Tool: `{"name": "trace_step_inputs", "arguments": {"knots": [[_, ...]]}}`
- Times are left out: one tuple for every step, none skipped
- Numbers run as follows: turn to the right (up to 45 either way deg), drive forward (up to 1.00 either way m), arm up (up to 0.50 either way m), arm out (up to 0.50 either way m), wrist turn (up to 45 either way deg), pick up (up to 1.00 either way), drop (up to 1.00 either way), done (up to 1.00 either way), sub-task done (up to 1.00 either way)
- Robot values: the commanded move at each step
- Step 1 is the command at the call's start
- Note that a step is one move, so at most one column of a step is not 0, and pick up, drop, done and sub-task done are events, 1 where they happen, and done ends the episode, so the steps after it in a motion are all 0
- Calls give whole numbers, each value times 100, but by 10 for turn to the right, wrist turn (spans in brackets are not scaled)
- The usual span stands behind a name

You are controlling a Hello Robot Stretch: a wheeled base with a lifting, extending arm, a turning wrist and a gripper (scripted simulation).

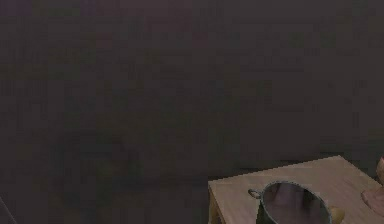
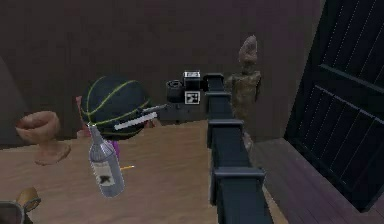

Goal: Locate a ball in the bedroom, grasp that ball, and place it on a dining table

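The arm (image 2: 232, 165), nearest the camera, rises as a dark bar beside the wooden dining table (image 2: 170, 160). The gripper (image 2: 122, 125) lies across the ball (image 2: 110, 95), a dark sphere with green stripes at the table's far edge. Whether the ball rests there or hangs clear cannot be told, nor the state of the fingers (image 2: 145, 118), nor whether they grip it. A tilted glass bottle (image 2: 105, 168) stands just before the ball, a wooden goblet (image 2: 40, 132) to its left. A statue (image 2: 246, 75) stands right of the gripper. In the forward view a metal pot (image 1: 292, 205) sits on the table.
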Motion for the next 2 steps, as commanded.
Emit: {"name": "trace_step_inputs", "arguments": {"knots": [[0, 0, 0, 0, 0, 0, 100, 0, 0], [0, 0, 4, 0, 0, 0, 0, 0, 0]]}}
